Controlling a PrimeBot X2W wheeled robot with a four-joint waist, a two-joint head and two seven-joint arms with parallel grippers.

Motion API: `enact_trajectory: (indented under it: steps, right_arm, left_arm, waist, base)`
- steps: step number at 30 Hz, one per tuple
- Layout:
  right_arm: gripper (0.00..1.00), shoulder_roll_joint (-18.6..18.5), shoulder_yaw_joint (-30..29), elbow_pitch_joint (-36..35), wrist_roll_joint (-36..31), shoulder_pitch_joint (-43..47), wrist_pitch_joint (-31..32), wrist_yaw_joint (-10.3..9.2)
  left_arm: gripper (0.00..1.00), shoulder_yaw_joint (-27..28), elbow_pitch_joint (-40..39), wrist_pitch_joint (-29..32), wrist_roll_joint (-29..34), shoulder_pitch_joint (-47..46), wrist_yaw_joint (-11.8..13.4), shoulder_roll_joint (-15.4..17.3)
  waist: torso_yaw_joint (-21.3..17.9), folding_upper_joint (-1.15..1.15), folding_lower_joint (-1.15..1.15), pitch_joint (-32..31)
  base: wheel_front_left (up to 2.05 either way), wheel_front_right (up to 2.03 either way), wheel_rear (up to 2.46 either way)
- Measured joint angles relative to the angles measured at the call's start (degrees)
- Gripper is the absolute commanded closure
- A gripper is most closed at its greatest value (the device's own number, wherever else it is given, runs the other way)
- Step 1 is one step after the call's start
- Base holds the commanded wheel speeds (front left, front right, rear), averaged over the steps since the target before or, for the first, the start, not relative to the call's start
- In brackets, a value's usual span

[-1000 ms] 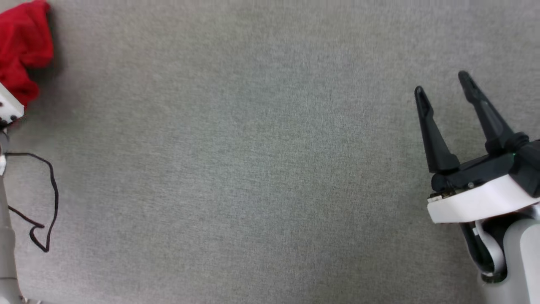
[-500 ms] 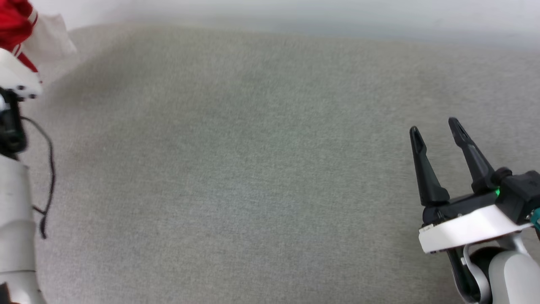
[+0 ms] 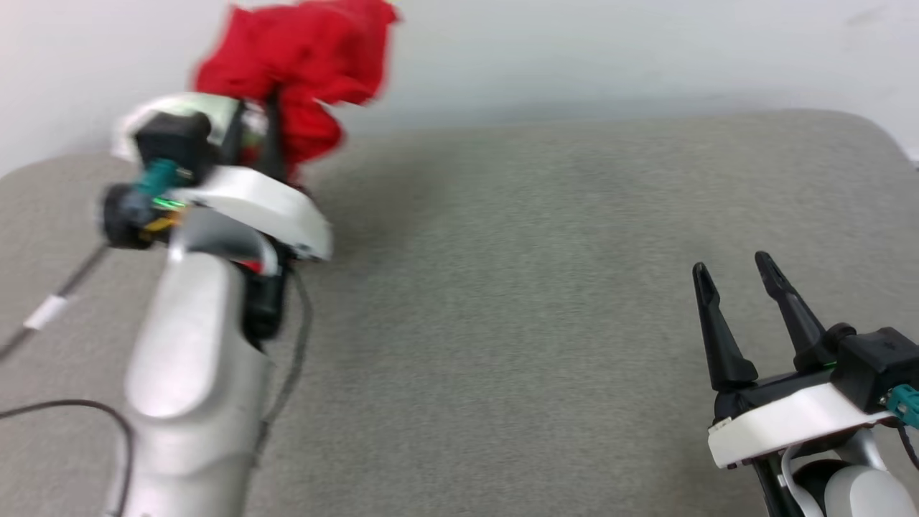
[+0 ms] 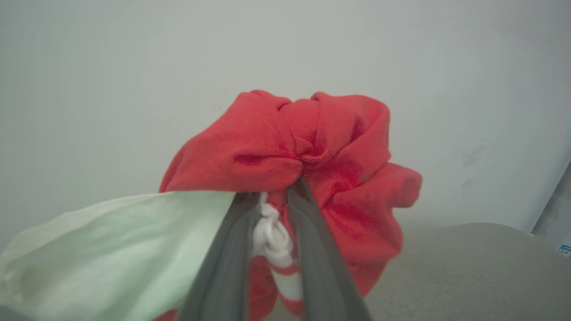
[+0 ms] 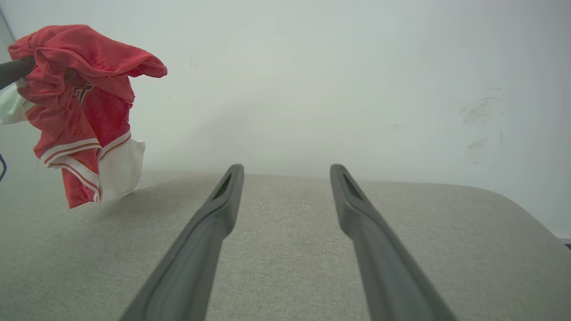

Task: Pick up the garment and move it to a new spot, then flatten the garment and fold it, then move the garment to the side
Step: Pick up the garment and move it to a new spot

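Near right, the right gripper [image 3: 732, 263] hovers wide open and empty over the grey pad [image 3: 502, 287]. Far left, the left gripper [image 4: 273, 196] pinches the bunched garment [image 3: 301, 50] aloft. A firm pinch and a central set-down would ease flattening.

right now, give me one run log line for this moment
phase: move garment | left hand: shut on garment, bunched, hanging | right hand: open, empty, over grey surface
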Motion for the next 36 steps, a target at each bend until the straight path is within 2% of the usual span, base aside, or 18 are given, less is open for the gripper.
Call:
enact_trajectory:
  steps: [6, 11, 15, 18, 19, 20, 21, 22, 29, 36]
  right_arm:
    - [0.0, 0.2, -0.57, -0.09, 0.16, 1.05, 0.11, 0.0]
    - [0.0, 0.27, -0.91, 0.01, 0.77, 1.85, 0.26, 0.0]
    - [0.0, 0.35, -0.94, 0.35, 1.62, 1.88, -0.05, 0.0]
    - [0.0, 0.35, -0.74, 0.75, 1.98, 1.78, -0.32, 0.0]
    - [0.0, 0.36, -0.78, 0.81, 2.08, 1.73, -0.54, 0.0]
    - [0.0, 0.36, -0.78, 0.97, 2.07, 1.68, -0.56, 0.0]
    - [0.0, 0.36, -0.75, 1.05, 2.08, 1.66, -0.57, -0.01]
    - [0.0, 0.36, -0.65, 1.12, 2.07, 1.57, -0.58, 0.0]
    - [0.0, 0.38, -1.08, 1.58, 1.38, 1.68, -0.27, 0.0]
    - [0.0, 0.4, -1.96, 0.81, 0.2, 3.16, 0.94, 0.0]
  left_arm:
    - [1.0, -7.03, -2.58, -0.08, -0.44, 5.63, -1.71, -5.39]
    - [1.0, -15.19, -1.97, 1.23, -1.74, 11.5, -2.93, -6.8]
    - [1.0, -21.63, -0.2, 2.08, -2.87, 16.63, -3.27, -7.0]
    - [1.0, -26.4, -0.08, 1.98, -5.36, 20.09, -2.47, -6.97]
    - [0.73, -27.84, -0.03, 1.94, -5.75, 20.8, -1.94, -7.05]
    - [0.42, -29.31, -0.04, 1.91, -5.99, 21.27, -1.66, -7.04]
    - [0.42, -30.4, -0.18, 1.67, -6.88, 21.6, -1.34, -7.03]
    - [0.0, -31.37, -0.32, 1.22, -7.02, 21.64, -1.09, -6.99]
    - [0.0, -33.84, -4.27, -5.45, -8.66, 19.25, 0.35, -7.02]
    - [0.0, -28.33, -7.43, -8.93, -8.28, 18.05, 5.76, -5.91]
  waist:
    - [-5.98, 0.0, 0.0, -0.6]
    - [-9.65, 0.0, 0.0, 0.17]
    - [-10.54, 0.0, 0.01, 1.93]
    - [-10.34, 0.0, 0.01, 2.57]
    - [-10.09, 0.0, 0.0, 2.69]
    - [-9.74, 0.0, 0.01, 2.71]
    - [-9.33, 0.0, 0.0, 2.68]
    - [-8.88, 0.0, 0.0, 2.65]
    - [-5.67, 0.0, 0.0, 0.68]
    - [-2.64, 0.0, 0.0, -2.08]
  base:
    - [0.0, 0.0, 0.0]
    - [0.0, 0.0, 0.0]
    - [0.0, 0.0, 0.0]
    - [0.0, 0.0, 0.0]
    - [0.0, 0.0, 0.0]
    - [0.0, 0.0, 0.0]
    - [0.0, 0.0, 0.0]
    - [0.0, 0.0, 0.0]
    - [0.0, 0.0, 0.0]
    - [0.0, 0.0, 0.0]
